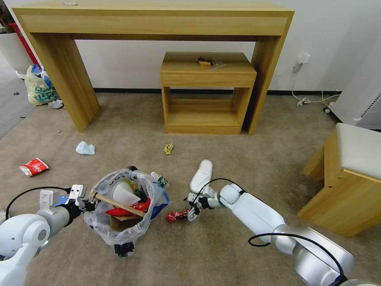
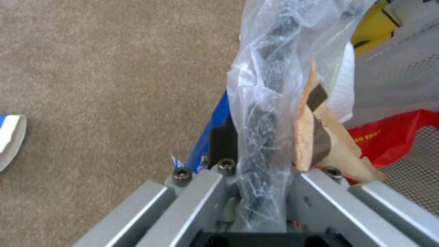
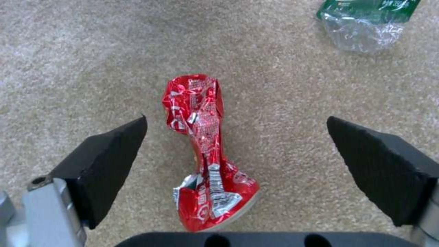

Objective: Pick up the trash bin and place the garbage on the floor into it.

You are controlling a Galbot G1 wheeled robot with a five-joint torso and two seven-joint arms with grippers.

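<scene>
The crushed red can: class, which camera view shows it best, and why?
The right wrist view: the crushed red can lies on the carpet, large and unobstructed, between the open right end effector pads. The head view shows it small, beside the trash bin, whose rim the left end effector grips.

Trash bin [image 1: 124, 248] body was mostly hidden under its plastic liner [image 1: 104, 227]. Bottle [image 3: 366, 20] was cut off by the right wrist view's edge. Dark item [image 1: 205, 61] on the small table [image 1: 186, 75] was too small to identify.
</scene>
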